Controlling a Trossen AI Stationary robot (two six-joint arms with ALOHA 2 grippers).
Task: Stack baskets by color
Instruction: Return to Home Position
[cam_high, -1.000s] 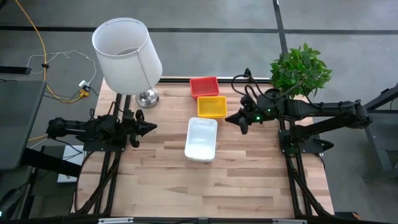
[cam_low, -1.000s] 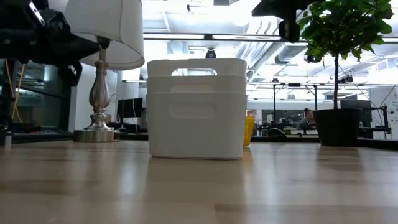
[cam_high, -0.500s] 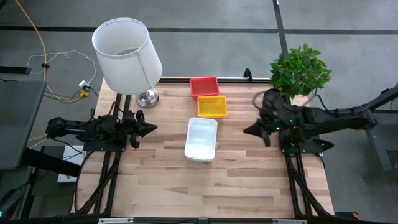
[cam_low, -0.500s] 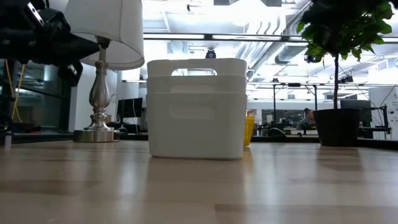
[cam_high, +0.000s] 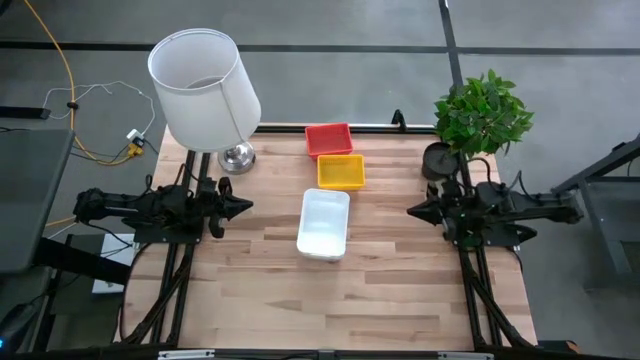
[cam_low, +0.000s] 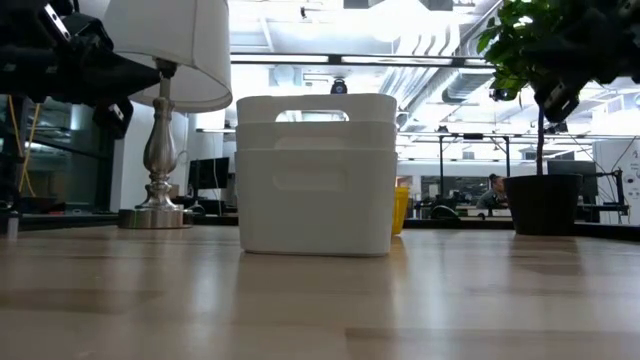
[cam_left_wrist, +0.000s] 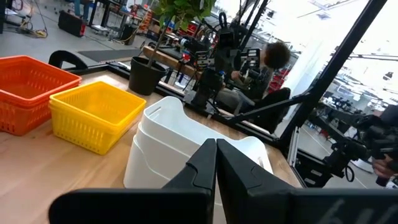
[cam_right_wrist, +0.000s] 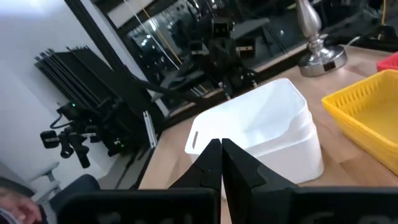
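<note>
Three stacks of baskets stand in the table's middle: white (cam_high: 324, 222) nearest, yellow (cam_high: 340, 171) behind it, red (cam_high: 328, 138) at the far edge. The white stack (cam_low: 316, 175) rests on its base; its nested rims show in the low view and the left wrist view (cam_left_wrist: 180, 140). The yellow (cam_left_wrist: 96, 115) and red (cam_left_wrist: 28, 90) stacks stand beside it. My left gripper (cam_high: 245, 206) is shut at the table's left edge, level, empty. My right gripper (cam_high: 412, 211) is shut at the right edge, level, pointing toward the white stack (cam_right_wrist: 261, 134).
A lamp with a large white shade (cam_high: 203, 88) and a metal foot (cam_high: 237, 156) stands at the far left corner. A potted plant (cam_high: 480, 115) stands at the far right. Bare wood (cam_high: 330, 300) fills the near half of the table.
My right gripper has drawn back from near the yellow stack toward the table's right edge and come down, folding in over its base. It has stayed shut. The baskets have not moved.
</note>
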